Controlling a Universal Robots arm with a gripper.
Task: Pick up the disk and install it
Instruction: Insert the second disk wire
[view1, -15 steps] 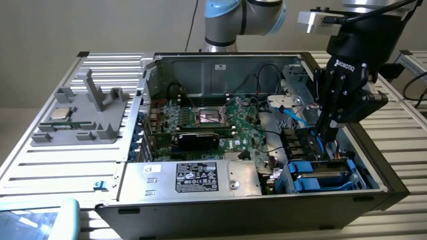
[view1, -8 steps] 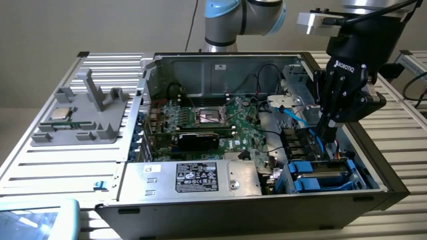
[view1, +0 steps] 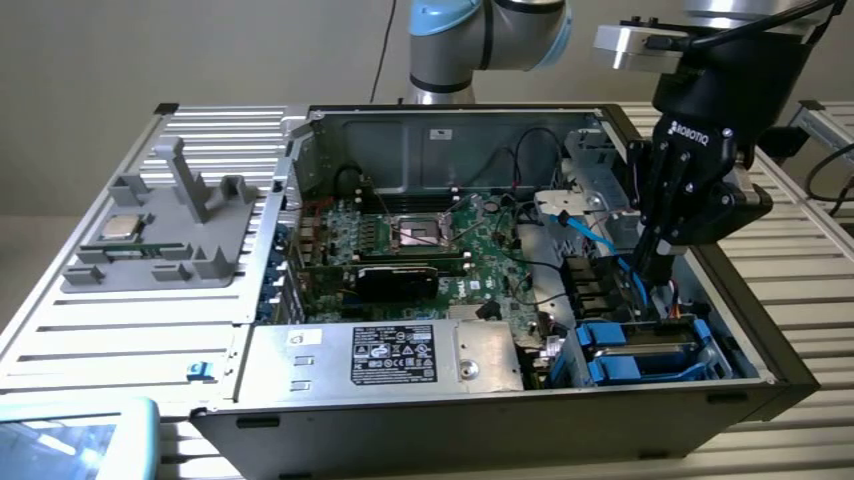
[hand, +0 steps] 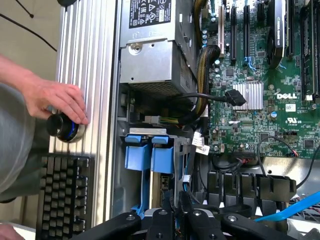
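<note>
The disk (view1: 643, 352), framed in bright blue plastic, sits down in the drive bay at the case's near corner on the exterior view's right. In the wrist view its two blue carrier tabs (hand: 150, 156) stick out of the bay, with a thin brownish edge between them. My gripper (view1: 646, 285) hangs tilted just behind the bay, fingers pointing down and drawn close together. The wrist view has my gripper (hand: 175, 202) just short of the blue tabs. Something thin is most likely between the fingers. Whether the tips touch the disk I cannot tell.
The open computer case (view1: 747, 330) holds a green motherboard (view1: 427, 240), a silver power supply (view1: 400, 355) and a blue cable (view1: 587, 235) beside the bay. A grey fixture carrying a CPU chip (view1: 123, 228) lies outside on the exterior view's left. A person's hand (hand: 55, 102) rests on a black knob beside a keyboard (hand: 65, 195).
</note>
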